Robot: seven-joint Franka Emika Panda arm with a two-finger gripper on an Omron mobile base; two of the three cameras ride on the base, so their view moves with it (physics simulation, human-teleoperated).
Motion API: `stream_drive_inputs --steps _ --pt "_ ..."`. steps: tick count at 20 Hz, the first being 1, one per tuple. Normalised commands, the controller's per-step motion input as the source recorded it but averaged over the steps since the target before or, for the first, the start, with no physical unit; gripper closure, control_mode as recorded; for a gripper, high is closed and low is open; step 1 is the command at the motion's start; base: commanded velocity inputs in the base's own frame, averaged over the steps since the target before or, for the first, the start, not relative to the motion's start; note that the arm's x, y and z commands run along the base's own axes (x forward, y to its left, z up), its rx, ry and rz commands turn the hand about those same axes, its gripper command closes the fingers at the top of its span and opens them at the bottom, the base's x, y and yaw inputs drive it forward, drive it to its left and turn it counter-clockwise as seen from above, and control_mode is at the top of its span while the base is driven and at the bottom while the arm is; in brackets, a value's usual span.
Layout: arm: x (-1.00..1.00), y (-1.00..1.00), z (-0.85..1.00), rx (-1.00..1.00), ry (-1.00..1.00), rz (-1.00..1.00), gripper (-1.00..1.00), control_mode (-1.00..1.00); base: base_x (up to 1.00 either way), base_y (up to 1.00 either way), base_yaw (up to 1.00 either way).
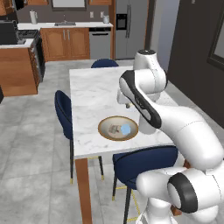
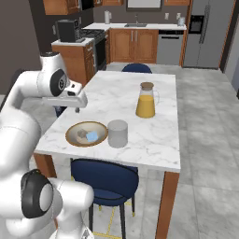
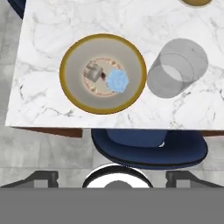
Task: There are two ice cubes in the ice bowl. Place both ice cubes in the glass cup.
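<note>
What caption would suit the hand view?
Looking down: two ice cubes lie in the bowl beside an empty glass cup on the marble table.

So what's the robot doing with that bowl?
The robot's claw is open and hanging above the table, holding nothing. Below it sits the bowl with two ice cubes inside, a blue one and a grey one. The empty glass cup stands right beside the bowl. No ice has gone into the cup yet.
</note>
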Motion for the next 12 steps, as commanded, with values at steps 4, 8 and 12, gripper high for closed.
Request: stream_drive_inputs --steps 4,8,12 --pt "0.41 0.2 -0.2 -0.15 0.11 -0.04 -1.0 -1.0 0.0 0.0 0.0" --pt "0.28 0.1 -0.27 -0.14 0.18 0.0 -1.0 -1.0 0.0 0.0 0.0" --pt "0.0 0.0 -0.38 -0.01 0.16 0.0 -1.0 -1.0 0.0 0.0 0.0"
